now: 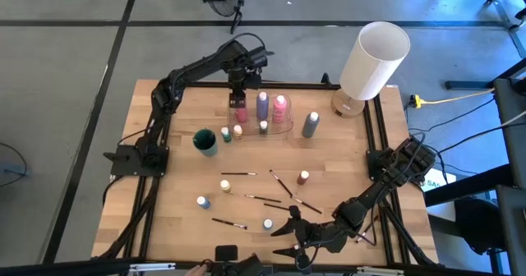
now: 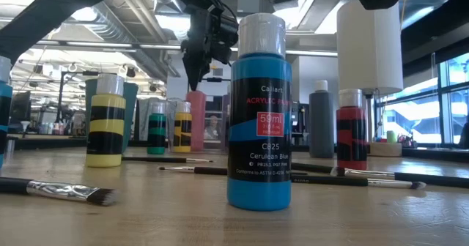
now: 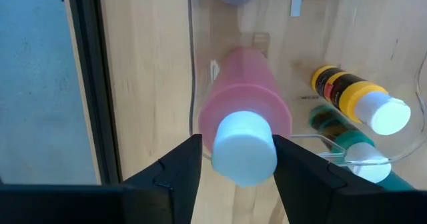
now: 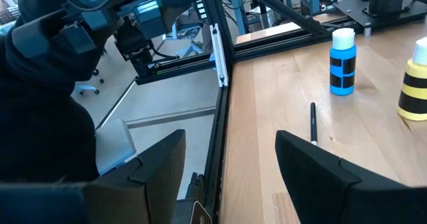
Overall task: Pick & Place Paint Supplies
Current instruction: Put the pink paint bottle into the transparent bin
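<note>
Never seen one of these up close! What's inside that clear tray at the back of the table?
The clear tray holds taller bottles: a pink bottle with the left gripper around its white cap, a purple bottle and another pink one. The arm covers what lies behind.

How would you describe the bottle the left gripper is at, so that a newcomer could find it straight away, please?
Start at the big white lamp at the table's far right corner and look left along the far edge to the clear tray. At its left end stands a tall pink bottle with a white cap, the left gripper straddling that cap. Its purple and lighter pink neighbours stand free.
</note>
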### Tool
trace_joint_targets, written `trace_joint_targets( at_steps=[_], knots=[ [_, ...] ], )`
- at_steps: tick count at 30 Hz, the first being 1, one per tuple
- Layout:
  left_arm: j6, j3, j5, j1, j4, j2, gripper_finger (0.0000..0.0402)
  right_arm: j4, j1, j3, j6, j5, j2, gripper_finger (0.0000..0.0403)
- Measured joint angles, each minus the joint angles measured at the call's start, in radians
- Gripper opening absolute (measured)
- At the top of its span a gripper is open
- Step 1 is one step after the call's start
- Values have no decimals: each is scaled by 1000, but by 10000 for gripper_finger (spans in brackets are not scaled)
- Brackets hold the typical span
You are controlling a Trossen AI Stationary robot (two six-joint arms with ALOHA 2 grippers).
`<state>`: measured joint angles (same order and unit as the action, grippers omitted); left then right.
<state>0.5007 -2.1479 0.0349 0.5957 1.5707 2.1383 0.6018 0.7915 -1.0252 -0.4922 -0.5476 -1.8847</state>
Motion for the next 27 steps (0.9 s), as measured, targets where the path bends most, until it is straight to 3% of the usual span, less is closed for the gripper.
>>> trace_joint_targets(
  at_steps=[27],
  knots=[
    [-44,0,-2,0,0,-4,171,-3,0,0,-2,-1,0,236]
  ],
)
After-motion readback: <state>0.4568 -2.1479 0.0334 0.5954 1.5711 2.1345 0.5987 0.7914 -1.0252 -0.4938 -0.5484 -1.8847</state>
